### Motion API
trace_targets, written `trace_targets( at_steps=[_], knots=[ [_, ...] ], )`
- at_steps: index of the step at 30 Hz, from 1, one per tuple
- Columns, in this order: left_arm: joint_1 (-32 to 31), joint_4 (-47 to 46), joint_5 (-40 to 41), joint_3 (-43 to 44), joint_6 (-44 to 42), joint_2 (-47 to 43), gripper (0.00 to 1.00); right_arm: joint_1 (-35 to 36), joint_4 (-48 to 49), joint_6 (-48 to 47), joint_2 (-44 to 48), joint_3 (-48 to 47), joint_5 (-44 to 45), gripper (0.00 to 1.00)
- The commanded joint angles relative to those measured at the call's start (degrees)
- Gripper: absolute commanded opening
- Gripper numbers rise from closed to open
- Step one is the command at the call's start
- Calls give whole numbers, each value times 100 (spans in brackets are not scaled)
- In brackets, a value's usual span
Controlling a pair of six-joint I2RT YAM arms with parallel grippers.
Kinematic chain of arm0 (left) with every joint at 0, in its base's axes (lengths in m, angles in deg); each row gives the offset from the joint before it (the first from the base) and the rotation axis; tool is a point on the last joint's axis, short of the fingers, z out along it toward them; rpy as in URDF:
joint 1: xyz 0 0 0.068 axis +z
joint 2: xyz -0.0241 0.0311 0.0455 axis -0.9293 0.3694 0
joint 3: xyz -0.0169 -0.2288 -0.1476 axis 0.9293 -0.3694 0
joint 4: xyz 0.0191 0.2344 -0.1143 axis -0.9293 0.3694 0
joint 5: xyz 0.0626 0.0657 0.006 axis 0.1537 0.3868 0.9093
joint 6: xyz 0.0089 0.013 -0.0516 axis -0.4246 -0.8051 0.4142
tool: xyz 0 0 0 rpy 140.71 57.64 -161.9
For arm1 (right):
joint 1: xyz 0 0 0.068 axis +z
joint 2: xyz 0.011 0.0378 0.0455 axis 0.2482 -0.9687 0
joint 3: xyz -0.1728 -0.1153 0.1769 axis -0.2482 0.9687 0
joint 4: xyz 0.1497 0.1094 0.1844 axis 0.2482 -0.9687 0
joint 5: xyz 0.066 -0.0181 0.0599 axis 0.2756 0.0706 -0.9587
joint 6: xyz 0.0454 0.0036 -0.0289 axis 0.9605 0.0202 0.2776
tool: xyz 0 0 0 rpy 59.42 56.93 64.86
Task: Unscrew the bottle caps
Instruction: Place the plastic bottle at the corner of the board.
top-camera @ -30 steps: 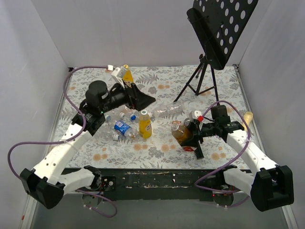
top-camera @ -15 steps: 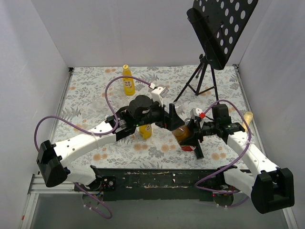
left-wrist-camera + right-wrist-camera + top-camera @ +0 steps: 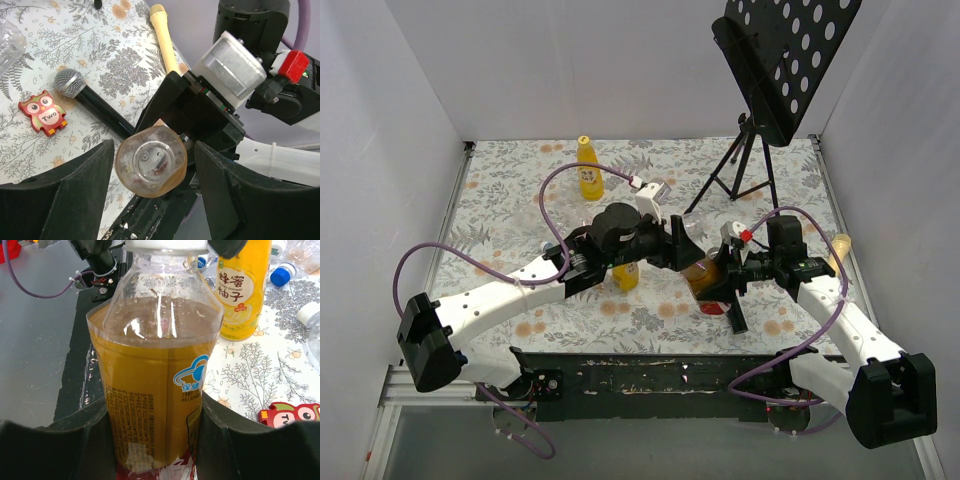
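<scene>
My right gripper (image 3: 722,284) (image 3: 152,412) is shut on the squat brown bottle (image 3: 701,276) (image 3: 155,390), gripping its lower body and holding it tilted above the table. Its white cap (image 3: 165,245) points toward my left gripper (image 3: 686,256) (image 3: 152,149). The left gripper is open, its jaws standing either side of the bottle's top (image 3: 151,161) with a narrow gap on each side. One yellow juice bottle (image 3: 625,276) (image 3: 243,285) stands behind the left arm. Another yellow bottle (image 3: 588,170) stands at the back.
A black microphone (image 3: 95,104) (image 3: 736,314) and a red owl tag (image 3: 43,112) lie under the held bottle. A wooden handle (image 3: 164,35) lies at the right. A music stand (image 3: 770,60) stands back right. Clear bottles, one with a blue cap (image 3: 281,275), lie behind the left arm.
My left arm has swung from the bottle pile at the left across to the brown bottle. Its jaws have narrowed around the bottle's top. The right arm has held still.
</scene>
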Motion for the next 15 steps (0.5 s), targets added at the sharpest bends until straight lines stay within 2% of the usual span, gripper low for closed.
trace_targets(
  at_steps=[1,8,13,15],
  knots=[
    [-31,-134,70,-149,86,-223,64,-81,491,501,34,91,-98,1],
    [-31,-283,149,-237,121,-214,59,-99,721,722,42,197,-89,1],
    [-40,-397,45,-202,121,-117,51,-99,756,748,16,215,-116,1],
    [-40,-424,-44,-185,130,-56,44,-99,765,748,16,206,-107,1]
  ],
)
